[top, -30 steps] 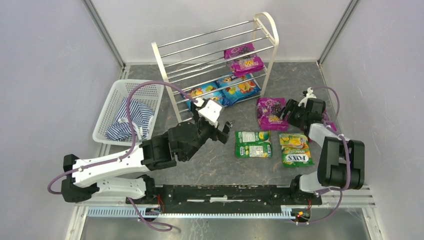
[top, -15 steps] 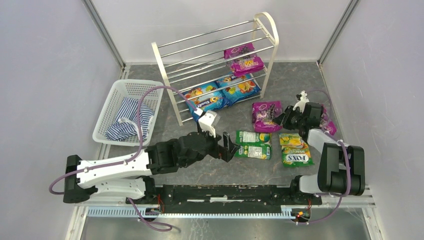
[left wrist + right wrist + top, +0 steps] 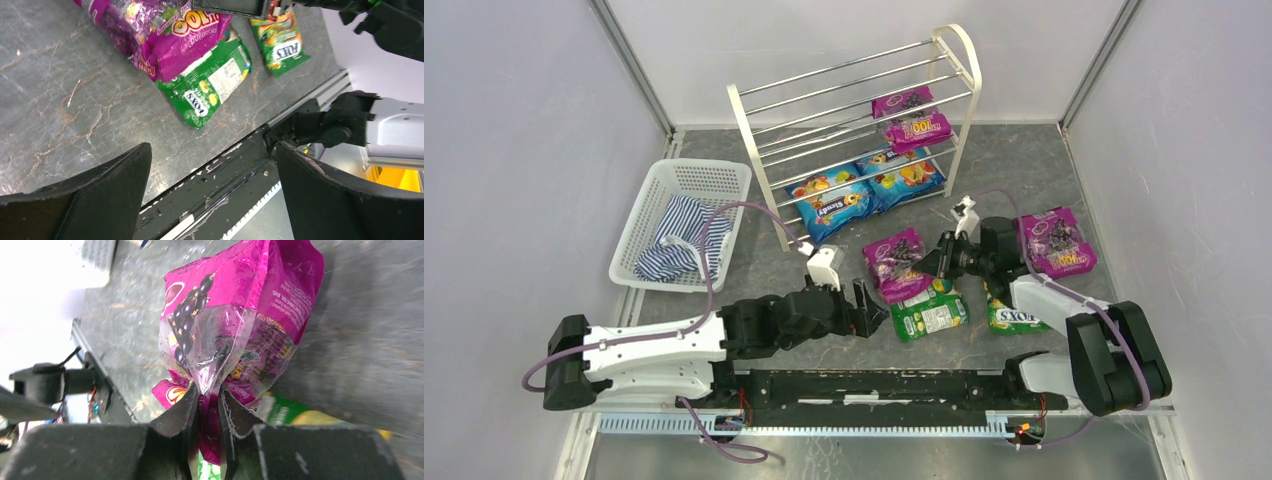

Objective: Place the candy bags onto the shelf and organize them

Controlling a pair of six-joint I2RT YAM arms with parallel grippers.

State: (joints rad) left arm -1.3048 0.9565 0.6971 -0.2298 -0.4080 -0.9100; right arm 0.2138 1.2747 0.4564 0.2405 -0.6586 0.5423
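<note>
My right gripper [image 3: 931,262] [image 3: 207,392] is shut on the edge of a magenta-purple candy bag [image 3: 897,264] [image 3: 235,325], which hangs just over the table's middle. Beneath it lies a green candy bag [image 3: 929,315] [image 3: 210,85]. A second green bag marked FOX'S [image 3: 1014,318] [image 3: 281,44] is partly under the right arm. Another purple bag [image 3: 1054,242] lies at the right. My left gripper [image 3: 870,311] [image 3: 211,147] stands wide open and empty, low, just left of the green bag. The shelf [image 3: 749,125] holds one purple bag [image 3: 911,117] and two blue bags [image 3: 869,187].
A white lattice basket [image 3: 686,176] with a blue-and-white striped cloth [image 3: 679,246] stands at the left, beside the shelf. The black base rail [image 3: 874,385] runs along the near edge, right under my left gripper. Grey walls close in both sides.
My right gripper has shut on the purple bag and carried it left toward the table's middle, uncovering another purple bag at the right. The left arm swung down and toward the near edge.
</note>
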